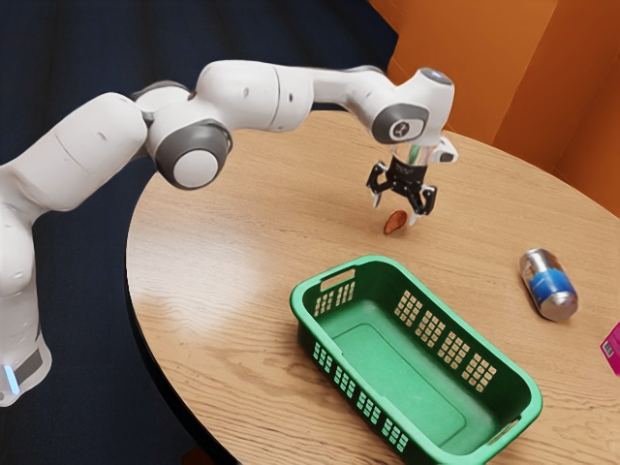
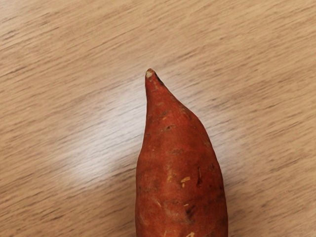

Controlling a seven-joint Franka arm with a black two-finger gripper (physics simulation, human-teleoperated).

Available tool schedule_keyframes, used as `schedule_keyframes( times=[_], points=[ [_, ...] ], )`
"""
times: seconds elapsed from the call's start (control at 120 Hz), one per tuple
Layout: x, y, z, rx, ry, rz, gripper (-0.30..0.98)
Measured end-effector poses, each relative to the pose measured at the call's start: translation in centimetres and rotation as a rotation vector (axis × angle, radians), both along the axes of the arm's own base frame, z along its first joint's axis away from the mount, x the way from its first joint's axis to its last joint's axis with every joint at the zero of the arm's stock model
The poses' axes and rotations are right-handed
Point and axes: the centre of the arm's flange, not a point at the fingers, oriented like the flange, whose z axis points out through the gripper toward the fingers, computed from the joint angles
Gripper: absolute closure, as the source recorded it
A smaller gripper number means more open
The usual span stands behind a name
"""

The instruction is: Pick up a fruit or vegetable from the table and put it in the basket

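I have the gripper pointing down just above the sweet potato, its two fingers spread apart. The potato lies on the table, outside the green basket, with a can well apart from it.

You're looking at a reddish-orange sweet potato on the wood-grained table. Take its narrow tip as your twelve o'clock: a pale sheen spreads over the wood around ten, and small tan marks fleck the skin.
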Motion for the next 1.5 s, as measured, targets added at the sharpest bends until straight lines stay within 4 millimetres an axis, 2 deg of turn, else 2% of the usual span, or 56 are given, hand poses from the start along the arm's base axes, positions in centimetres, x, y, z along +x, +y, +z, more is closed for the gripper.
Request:
schedule_keyframes(
  times=[0.2, 0.583, 0.908, 1.0, 1.117, 1.183, 1.267, 1.358, 1.442, 1.5],
  points=[
    [0.1, 0.3, -0.8, -0.001, 0.003, 0.0, 0.04],
    [0.4, -0.1, -1.7, -0.004, 0.004, -0.009, 0.2],
    [0.7, -0.1, -2.6, -0.009, 0.005, -0.011, 0.46],
    [0.7, -0.3, -2.4, -0.01, 0.001, -0.015, 0.52],
    [0.5, -0.6, -1.2, -0.006, -0.005, -0.019, 0.54],
    [0.2, -1.0, 0.5, -0.004, -0.015, -0.024, 0.55],
    [-1.5, -1.9, 4.9, 0.0, -0.039, -0.033, 0.57],
    [-3.6, -5.1, 10.9, 0.004, -0.084, -0.075, 0.56],
    [-5.2, -8.9, 15.0, 0.005, -0.113, -0.126, 0.57],
    [-6.3, -11.3, 17.1, 0.002, -0.127, -0.161, 0.57]
  ],
)
